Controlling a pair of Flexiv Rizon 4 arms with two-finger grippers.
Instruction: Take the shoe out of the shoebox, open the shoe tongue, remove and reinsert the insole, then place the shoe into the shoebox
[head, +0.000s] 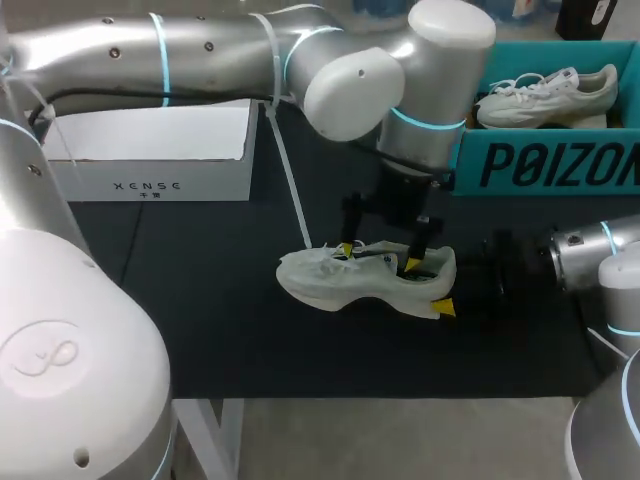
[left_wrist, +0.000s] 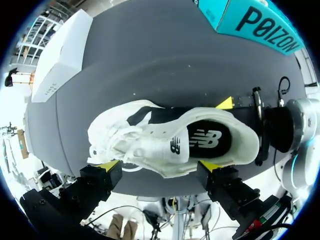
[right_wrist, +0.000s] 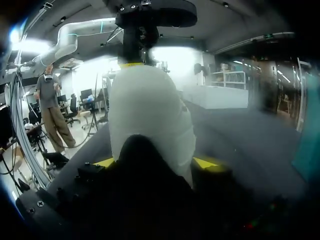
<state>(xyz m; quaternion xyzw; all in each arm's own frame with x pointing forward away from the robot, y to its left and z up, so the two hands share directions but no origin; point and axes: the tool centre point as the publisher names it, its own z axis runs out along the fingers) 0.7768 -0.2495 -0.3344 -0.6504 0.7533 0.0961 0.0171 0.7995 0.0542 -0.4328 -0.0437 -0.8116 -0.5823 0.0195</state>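
left jaws hang wide over the white shoe, one yellow tip by the laces and the other by the ankle opening, and i see neither pinching anything. right jaws clasp the heel from both sides, with the shoe stretching straight ahead of them on the dark tabletop. ahead of the left jaws i look down at the black insole. white shoebox sits well apart, past the toe end.

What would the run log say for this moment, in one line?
white sneaker on table, outside shoebox | right gripper clamps heel | left gripper open over laces | insole inside
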